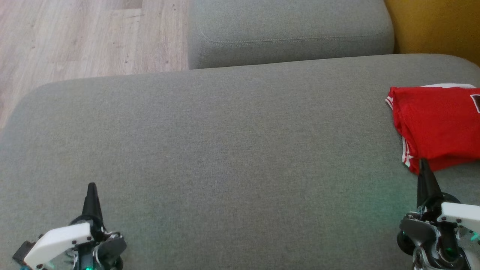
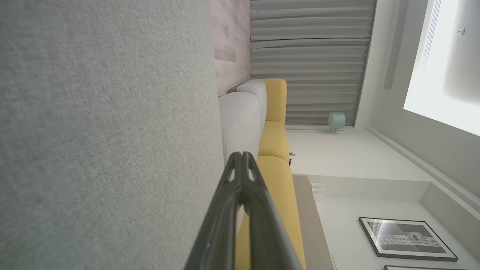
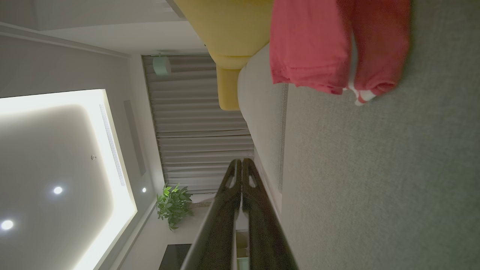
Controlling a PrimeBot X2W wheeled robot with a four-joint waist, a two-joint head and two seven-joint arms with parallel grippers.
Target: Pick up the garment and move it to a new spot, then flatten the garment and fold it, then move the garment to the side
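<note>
A red garment [image 1: 438, 125] with white stripes lies folded in a compact stack at the right edge of the grey sofa seat [image 1: 225, 150]. It also appears at the top of the right wrist view as the red garment [image 3: 330, 45]. My right gripper [image 1: 423, 165] hovers just in front of its near edge, fingers pressed together and empty; its tips [image 3: 242, 162] meet in the right wrist view. My left gripper [image 1: 92, 186] is shut and empty at the lower left, far from the garment, and its closed tips [image 2: 240, 154] show in the left wrist view.
Another grey seat section lies behind the seat. A yellow cushion [image 1: 438, 26] sits at the far right, and wooden floor [image 1: 86, 37] lies beyond the seat's left end. The wide middle of the seat is bare fabric.
</note>
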